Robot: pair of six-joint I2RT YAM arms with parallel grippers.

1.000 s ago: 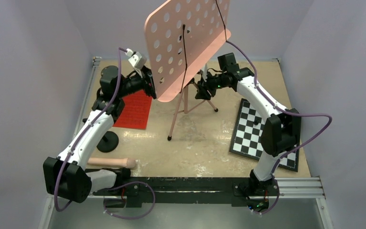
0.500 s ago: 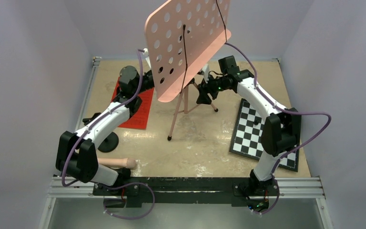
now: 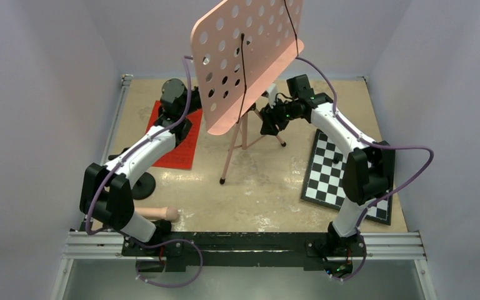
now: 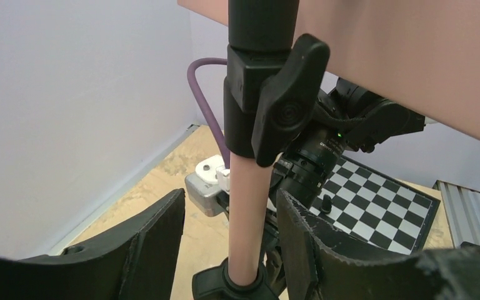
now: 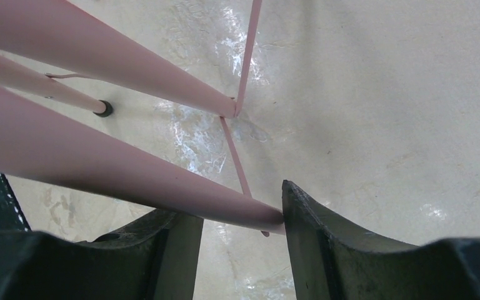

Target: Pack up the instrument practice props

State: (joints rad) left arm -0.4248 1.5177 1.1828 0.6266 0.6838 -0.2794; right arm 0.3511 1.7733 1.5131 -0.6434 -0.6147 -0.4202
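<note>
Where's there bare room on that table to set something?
Widest bare patch: between the front leg of the pink perforated music stand, the black-and-white checkerboard and the near metal rail. Crowded: around the tripod and at left, with red sheet-music pages and black round base.

2 arms, same build: left arm & right arm have smooth, rounded white link shells w/ blocky black joint housings. Purple cable runs along ea. Green LED lit on right wrist. Gripper fingers matte black, rough-edged, approx. wedge-shaped.
</note>
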